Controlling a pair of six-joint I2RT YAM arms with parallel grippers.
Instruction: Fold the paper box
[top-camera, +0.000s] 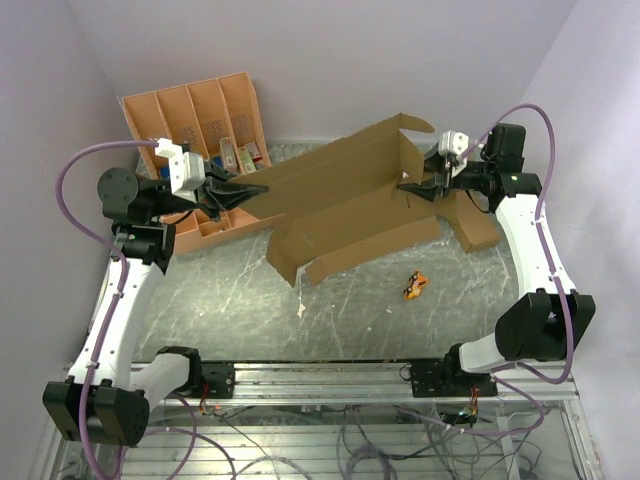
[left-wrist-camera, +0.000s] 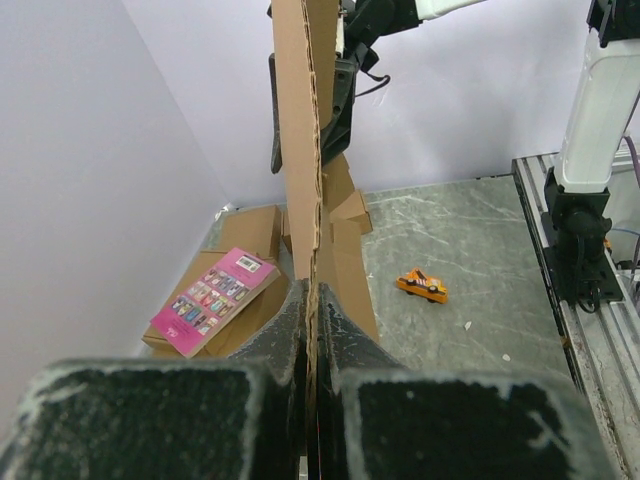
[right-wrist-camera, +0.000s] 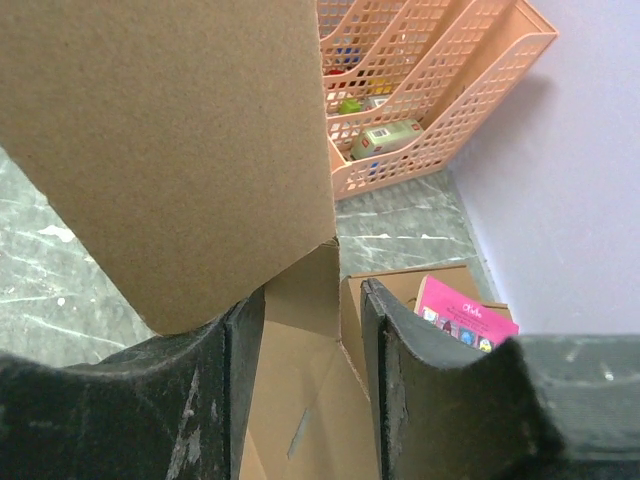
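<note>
Pinching the thin edge of the paper box (top-camera: 340, 205) with the left gripper (left-wrist-camera: 310, 300), pressed tight on the cardboard. Spread apart at the right gripper (right-wrist-camera: 312, 300), with a box flap sitting in the gap. Stretched long between both grippers.

The left arm (top-camera: 120, 310) and right arm (top-camera: 535, 245) share one build: smooth white link shells joined by bulky black cylindrical joint housings, each on a black base block (top-camera: 205, 378). A lavender cable (top-camera: 70, 200) runs in a loose loop outside each arm. A small white camera block (top-camera: 180, 165) sits on each wrist. The left gripper (top-camera: 262, 188) and right gripper (top-camera: 403, 183) are black, with tapering fingers (right-wrist-camera: 200, 400) whose surface looks rough and grainy, greyed along the edges.
</note>
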